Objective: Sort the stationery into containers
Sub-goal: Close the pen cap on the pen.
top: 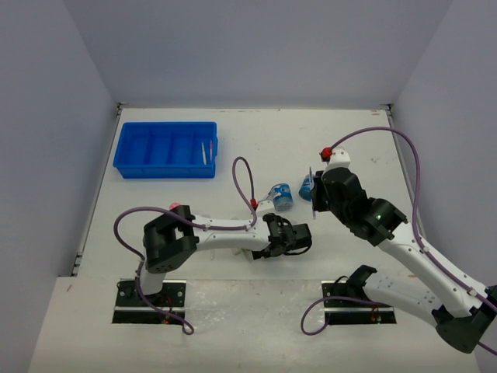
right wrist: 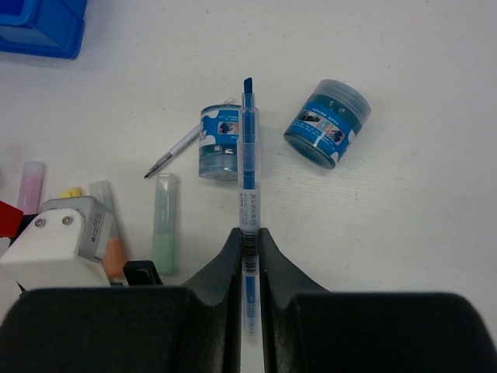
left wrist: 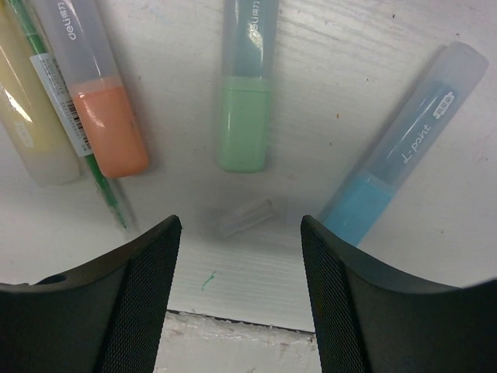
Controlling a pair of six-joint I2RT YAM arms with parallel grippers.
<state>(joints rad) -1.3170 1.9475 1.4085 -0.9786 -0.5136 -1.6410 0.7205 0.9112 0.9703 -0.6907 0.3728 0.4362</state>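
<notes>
My left gripper (left wrist: 241, 227) hangs open low over the table with nothing between its fingers. Just beyond its tips lie a small clear cap (left wrist: 245, 217), an orange marker (left wrist: 105, 109), a green marker (left wrist: 247, 101), a blue marker (left wrist: 404, 148), a yellow marker (left wrist: 29, 132) and a thin green pen (left wrist: 97, 167). My right gripper (right wrist: 248, 233) is shut on a thin blue highlighter pen (right wrist: 248, 155), held above two round blue tubs (right wrist: 219, 142) (right wrist: 326, 123). The blue divided tray (top: 163, 169) stands at the far left, with two pens (top: 206, 151) in its right-hand compartment.
A thin pen (right wrist: 175, 151) lies half under the nearer tub. A pale pink marker (right wrist: 31, 186) lies left of the left wrist. A pink cap (top: 175, 205) shows behind the left arm's shoulder. Purple cables loop over both arms. The table's near edge runs right under the left fingers.
</notes>
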